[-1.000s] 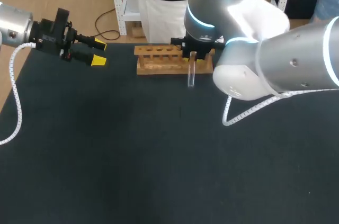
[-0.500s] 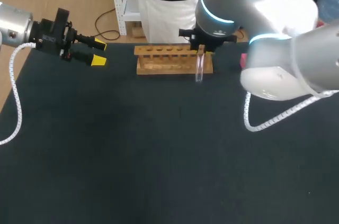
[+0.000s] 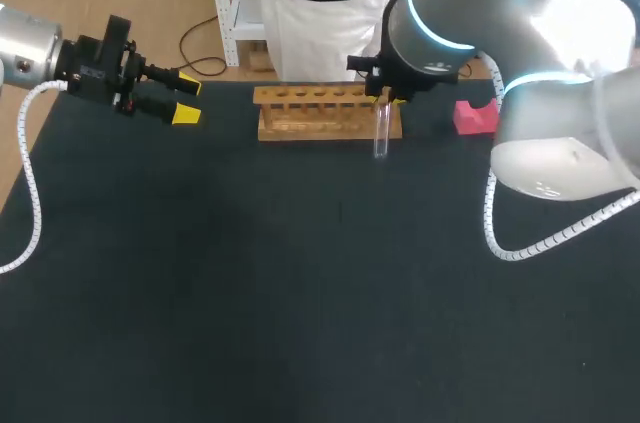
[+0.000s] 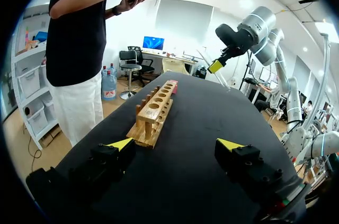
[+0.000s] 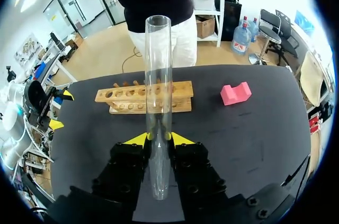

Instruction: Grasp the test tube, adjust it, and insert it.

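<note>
A clear glass test tube [image 3: 381, 133] hangs upright in front of the right end of the wooden rack [image 3: 328, 113], gripped well below its top by my right gripper [image 3: 385, 98]. In the right wrist view the tube [image 5: 159, 91] runs out from between the yellow tips of the right gripper [image 5: 159, 138], both pressing on it, with the rack [image 5: 143, 97] beyond. My left gripper [image 3: 185, 100] hovers open at the table's far left corner, nothing between its fingers; in its own view the left gripper [image 4: 176, 144] faces the rack's end [image 4: 154, 115].
A pink block [image 3: 475, 116] lies on the black table [image 3: 300, 293] just right of the rack, also visible past the rack in the right wrist view as the pink block [image 5: 235, 93]. The rack's holes show nothing in them.
My right arm has carried the test tube rightward along the rack's front to its right end, uncovering the pink block. The left arm has stayed still.
</note>
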Motion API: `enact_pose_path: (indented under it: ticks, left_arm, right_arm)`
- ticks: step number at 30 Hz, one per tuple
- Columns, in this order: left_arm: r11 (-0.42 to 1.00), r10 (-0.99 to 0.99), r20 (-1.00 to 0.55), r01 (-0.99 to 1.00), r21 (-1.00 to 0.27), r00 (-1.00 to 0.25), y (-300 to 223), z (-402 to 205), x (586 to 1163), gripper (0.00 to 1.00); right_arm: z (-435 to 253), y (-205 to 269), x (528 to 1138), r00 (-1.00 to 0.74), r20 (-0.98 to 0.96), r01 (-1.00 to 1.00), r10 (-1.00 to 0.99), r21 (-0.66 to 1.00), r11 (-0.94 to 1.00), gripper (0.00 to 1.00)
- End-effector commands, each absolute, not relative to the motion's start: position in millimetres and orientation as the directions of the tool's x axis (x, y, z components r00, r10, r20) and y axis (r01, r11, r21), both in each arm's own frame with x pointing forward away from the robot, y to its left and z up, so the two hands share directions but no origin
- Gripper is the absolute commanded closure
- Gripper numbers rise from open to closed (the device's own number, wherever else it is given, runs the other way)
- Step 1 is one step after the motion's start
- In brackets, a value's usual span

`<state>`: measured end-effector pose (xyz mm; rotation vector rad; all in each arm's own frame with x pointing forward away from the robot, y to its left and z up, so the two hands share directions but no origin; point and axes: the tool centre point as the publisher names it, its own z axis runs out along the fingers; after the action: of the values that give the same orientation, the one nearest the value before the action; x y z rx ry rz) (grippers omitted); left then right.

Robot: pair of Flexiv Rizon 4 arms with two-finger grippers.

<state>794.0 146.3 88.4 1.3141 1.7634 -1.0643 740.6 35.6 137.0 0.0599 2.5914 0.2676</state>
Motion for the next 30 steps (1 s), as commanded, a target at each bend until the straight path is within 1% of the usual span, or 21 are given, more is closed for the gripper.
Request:
enact_pose_path:
  ticks: [1, 17, 23, 30]
  left_arm:
    - [0.152, 0.405, -0.878, 0.966, -0.209, -0.254, 146, 88, 795, 0.0]
    - [0.152, 0.405, -0.878, 0.966, -0.209, -0.254, 146, 88, 795, 0.0]
    - [0.152, 0.405, -0.878, 0.966, -0.209, -0.254, 146, 88, 795, 0.0]
    - [0.152, 0.405, -0.878, 0.966, -0.209, -0.254, 146, 88, 795, 0.0]
  right_arm:
    - [136, 36, 740, -0.855, -0.509, -0.009, 0.098, 0.202, 0.979, 1.0]
    - [136, 36, 740, -0.855, -0.509, -0.009, 0.098, 0.202, 0.979, 1.0]
    - [137, 43, 745, -0.803, -0.583, 0.003, 0.125, 0.207, 0.978, 1.0]
    - [143, 49, 753, -0.695, -0.703, 0.014, 0.151, 0.196, 0.98, 1.0]
